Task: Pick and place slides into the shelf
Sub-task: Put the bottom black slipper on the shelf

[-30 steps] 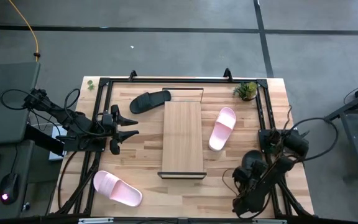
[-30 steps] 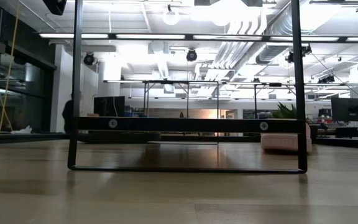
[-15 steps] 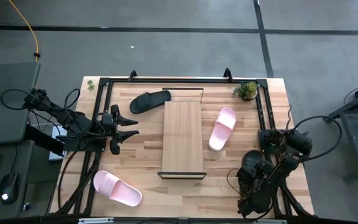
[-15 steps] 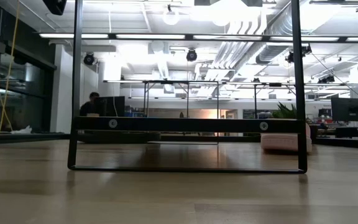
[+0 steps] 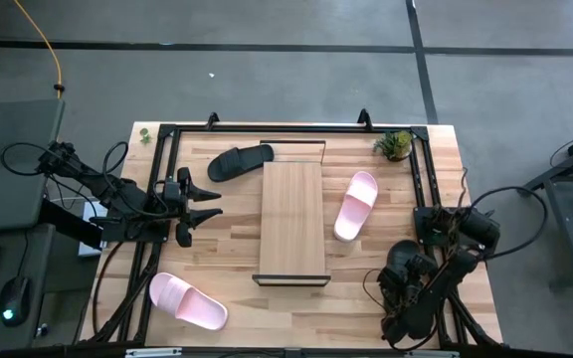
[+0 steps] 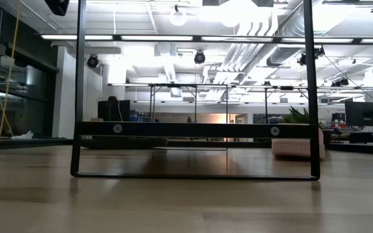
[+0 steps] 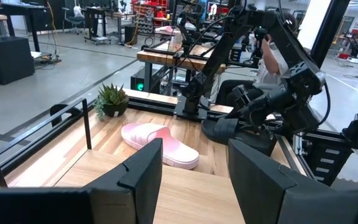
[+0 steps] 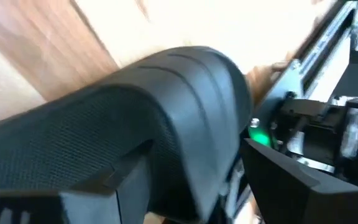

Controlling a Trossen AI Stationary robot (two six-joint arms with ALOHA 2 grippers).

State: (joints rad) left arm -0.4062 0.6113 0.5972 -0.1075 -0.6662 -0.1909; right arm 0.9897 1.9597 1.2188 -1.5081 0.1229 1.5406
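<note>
shelf (image 5: 292, 221): bare, no slide placed; four left. right gripper (image 5: 403, 267) part open around black slide (image 8: 135, 118), shelf beside it. left gripper (image 5: 205, 203) spread, empty; second black slide (image 5: 239, 160) just beyond, pink slides (image 5: 355, 204) (image 5: 187, 301) apart.

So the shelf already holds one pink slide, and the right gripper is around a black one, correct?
Not quite. The high view shows the shelf bare; a pink slide lies beside it on the table. The right gripper is indeed around a black slide.
</note>
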